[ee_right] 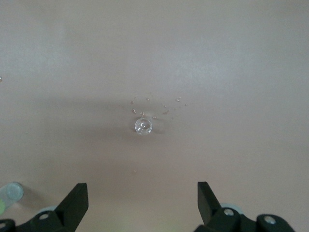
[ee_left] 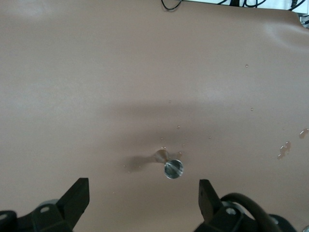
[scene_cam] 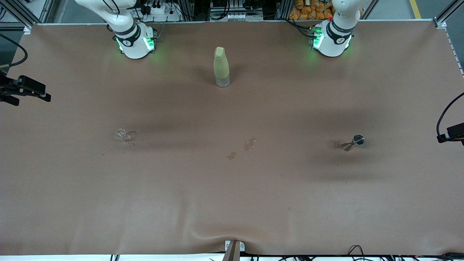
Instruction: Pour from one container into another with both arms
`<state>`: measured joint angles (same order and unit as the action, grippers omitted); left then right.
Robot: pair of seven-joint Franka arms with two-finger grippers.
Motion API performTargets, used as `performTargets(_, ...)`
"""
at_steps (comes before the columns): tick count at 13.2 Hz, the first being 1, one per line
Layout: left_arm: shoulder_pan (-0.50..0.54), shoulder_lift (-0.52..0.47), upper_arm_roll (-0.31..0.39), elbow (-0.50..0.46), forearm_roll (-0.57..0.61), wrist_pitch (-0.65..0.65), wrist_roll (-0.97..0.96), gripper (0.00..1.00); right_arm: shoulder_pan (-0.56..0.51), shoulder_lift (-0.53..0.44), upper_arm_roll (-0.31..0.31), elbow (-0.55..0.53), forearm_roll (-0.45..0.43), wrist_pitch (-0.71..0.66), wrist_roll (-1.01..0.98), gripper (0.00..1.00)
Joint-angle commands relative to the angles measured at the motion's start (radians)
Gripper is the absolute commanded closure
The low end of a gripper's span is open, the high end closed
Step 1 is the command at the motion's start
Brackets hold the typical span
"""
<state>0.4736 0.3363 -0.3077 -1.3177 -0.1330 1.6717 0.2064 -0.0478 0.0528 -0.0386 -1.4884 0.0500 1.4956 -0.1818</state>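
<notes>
Broadly, the brown desk (scene_cam: pixel 232 203) carries a capped yellow bottle (scene_cam: pixel 221 67) at upper centre, a clear glass (scene_cam: pixel 124 135) at mid-left and a metal-rimmed glass (scene_cam: pixel 357 140) at mid-right, with wet spots (scene_cam: pixel 249 144) between. The left pincer (ee_left: pixel 144 193) and right pincer (ee_right: pixel 143 193) hover wide open, holding nothing. Risk, as judged: small transparent vessels invite misgrips, tipping and further spills.

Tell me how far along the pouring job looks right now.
Hard to place. The clear glass and the small metal cup stand apart on the table, with spilled drops between them. Both end effectors, left and right, hover open, holding nothing. That fits either before pouring or after setting down.
</notes>
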Motion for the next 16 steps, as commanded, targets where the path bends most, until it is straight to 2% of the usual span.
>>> performTargets(1,-0.009,-0.095,-0.011,-0.074,0.036,-0.041,-0.105,0.0,0.0,-0.105,0.009,-0.13,-0.027,0.052,0.022,0.0)
performTargets(4,-0.033,-0.123,-0.083,-0.074,0.116,-0.075,-0.2,0.0,0.0,-0.122,0.006,-0.151,-0.029,0.058,0.022,0.0)
performTargets(6,-0.094,-0.153,-0.08,-0.092,0.15,-0.076,-0.214,0.0,-0.001,-0.119,0.006,-0.145,-0.029,0.052,0.022,0.0)
performTargets(10,-0.165,-0.227,-0.068,-0.135,0.144,-0.075,-0.199,0.0,-0.006,-0.111,0.006,-0.133,-0.029,0.049,0.021,0.0)
performTargets(13,-0.337,-0.293,0.109,-0.207,0.135,-0.073,-0.191,0.0,-0.006,-0.108,0.006,-0.113,-0.029,0.048,0.018,0.0)
performTargets(16,-0.443,-0.33,0.218,-0.253,0.125,-0.073,-0.199,0.0,-0.006,-0.105,0.006,-0.101,-0.029,0.041,0.018,0.0)
